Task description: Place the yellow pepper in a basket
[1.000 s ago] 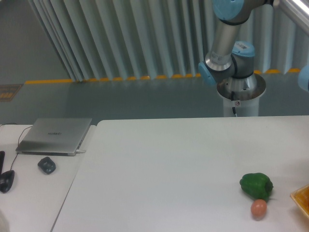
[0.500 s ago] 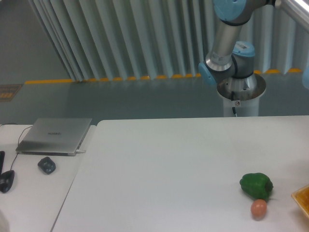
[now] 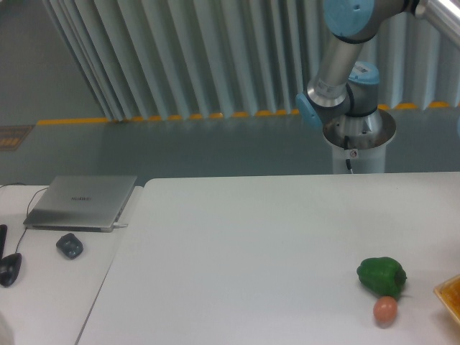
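The yellow pepper is not in view. A corner of the orange-yellow basket (image 3: 450, 295) with a pale rim shows at the right edge of the table. Only the arm's base and lower links (image 3: 345, 65) show at the back right; the gripper is out of the frame.
A green pepper (image 3: 382, 276) lies on the white table near the right, with a small reddish-orange round item (image 3: 385, 310) just in front of it. On a side desk at the left are a closed laptop (image 3: 83, 202), a dark mouse (image 3: 70, 246) and another dark object (image 3: 8, 269).
The arm's upper link has swung slightly to the right. The basket corner shows about the same at the right edge. The peppers and desk items have not moved.
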Motion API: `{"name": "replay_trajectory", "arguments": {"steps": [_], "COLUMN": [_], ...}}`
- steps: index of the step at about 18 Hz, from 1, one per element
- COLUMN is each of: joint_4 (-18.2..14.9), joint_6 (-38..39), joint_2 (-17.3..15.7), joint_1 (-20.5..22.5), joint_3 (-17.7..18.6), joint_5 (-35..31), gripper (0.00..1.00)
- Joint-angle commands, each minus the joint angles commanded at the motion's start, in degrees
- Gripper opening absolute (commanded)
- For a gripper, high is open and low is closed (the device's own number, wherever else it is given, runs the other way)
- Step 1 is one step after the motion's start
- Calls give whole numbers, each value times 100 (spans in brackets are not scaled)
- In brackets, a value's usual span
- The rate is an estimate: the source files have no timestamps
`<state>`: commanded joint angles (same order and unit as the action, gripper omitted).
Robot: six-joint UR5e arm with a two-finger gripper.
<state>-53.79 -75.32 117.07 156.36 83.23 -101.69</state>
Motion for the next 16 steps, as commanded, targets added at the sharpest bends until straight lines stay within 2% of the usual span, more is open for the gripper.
{"name": "replay_trajectory", "arguments": {"steps": [16], "joint_4": [0], "joint_6": [26], "joint_2": [-114], "joint_1": [-122], "joint_3": [185], "joint_5": [44], "gripper": [100]}}
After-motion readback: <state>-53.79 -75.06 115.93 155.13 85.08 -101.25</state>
